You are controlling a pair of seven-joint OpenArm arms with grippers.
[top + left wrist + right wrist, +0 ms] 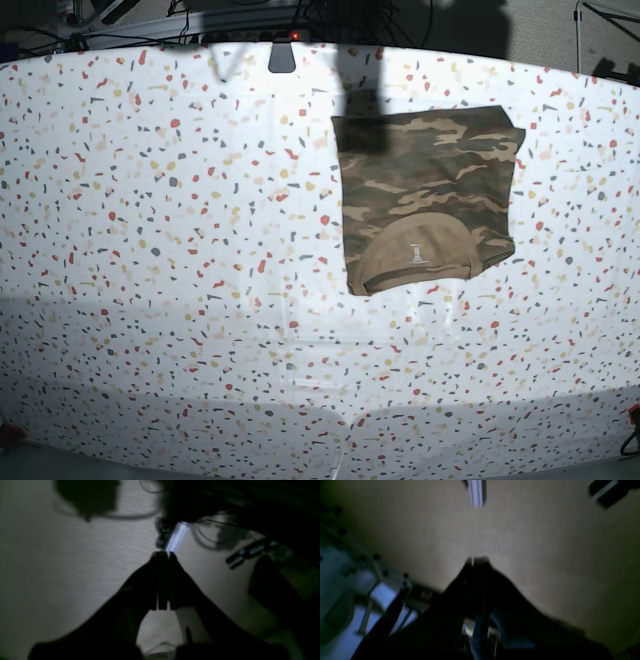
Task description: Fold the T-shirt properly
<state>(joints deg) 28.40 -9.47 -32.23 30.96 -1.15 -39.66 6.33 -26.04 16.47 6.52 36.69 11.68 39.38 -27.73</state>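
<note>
In the base view the near stretch of the speckled table (150,300) lay bare of cloth, its white surface dotted with red, tan and grey flecks. Farther back, right of centre, the T-shirt (425,195) rested flat on the table as a folded, roughly rectangular packet, camouflage side up, with the plain tan inside of the neck and its small label turned toward the near edge. Beyond it, at the far rim, a small red light and dark cables showed under the shadow of the rig. Neither arm appeared in that view. Each wrist camera was dim and pointed at a pale surface, well away from the shirt. The left gripper (165,553) showed as a dark silhouette, its two fingers pressed together at the tips with nothing between them. The right gripper (477,559), blurred and equally dark, also had its jaws closed and empty.
</note>
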